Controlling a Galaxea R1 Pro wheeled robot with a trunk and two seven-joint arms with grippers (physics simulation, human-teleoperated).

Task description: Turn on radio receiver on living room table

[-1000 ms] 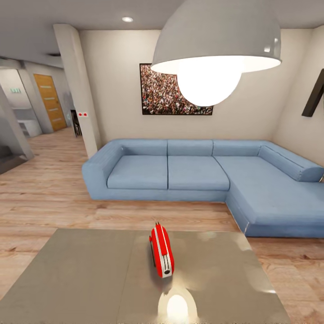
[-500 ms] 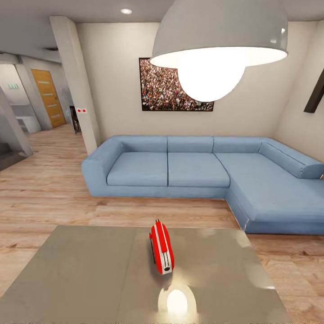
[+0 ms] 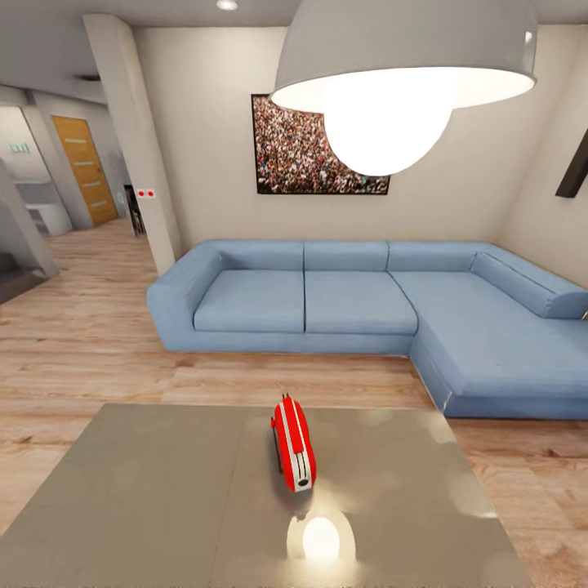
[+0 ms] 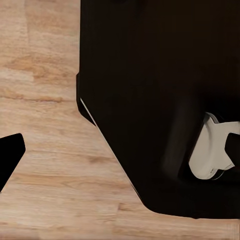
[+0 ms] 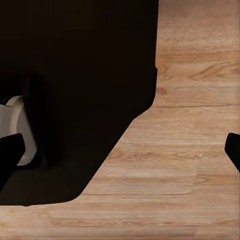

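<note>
One red radio (image 3: 293, 443) stands on edge mid-table (image 3: 147, 490), nearer the far edge, no readable lettering. One blue sofa (image 3: 359, 306) sits beyond. Whether either gripper's fingers are open or closed, I cannot tell.

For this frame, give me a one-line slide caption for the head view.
Small red radio receiver standing edge-on on the glossy grey-brown table, blue L-shaped sofa behind, domed grey pendant lamp overhead.
</note>
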